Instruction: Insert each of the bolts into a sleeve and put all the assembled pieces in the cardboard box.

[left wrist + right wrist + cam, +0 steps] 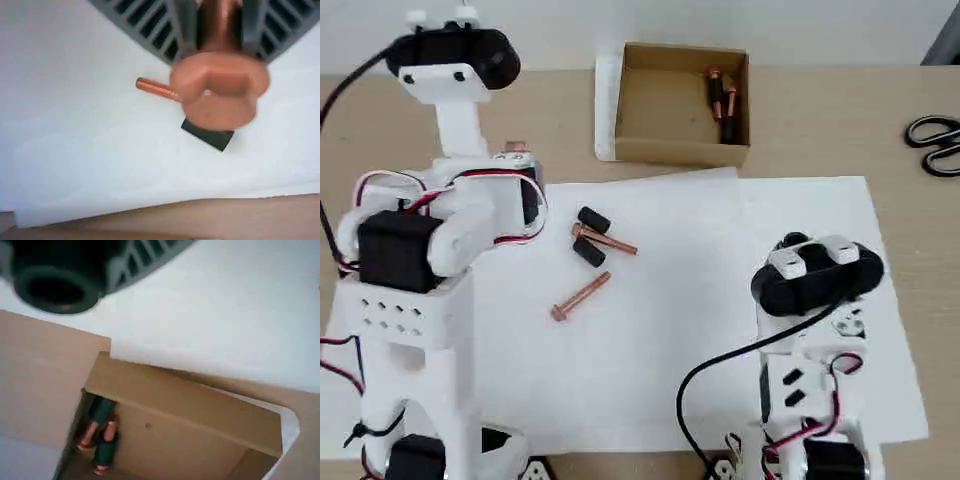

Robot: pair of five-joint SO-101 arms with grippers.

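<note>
Left claw (220,27): pinching copper bolt (218,92), head twd camera, over white paper (720,330).
Right claw (102,270): closed on black sleeve (55,287); cardboard box (190,407) beyond it.
Box: far side of tabletop (840,130); assembled pieces (722,95) inside, by one wall.
Paper: two loose sleeves (593,219) + two loose bolts (582,296), mid-sheet, near left arm.

Left of the box (680,152), our left gripper (220,25) clamps a bolt (220,92); our right arm (817,275) sits well apart from the box, right gripper (70,265) holding a sleeve (55,287).
</note>
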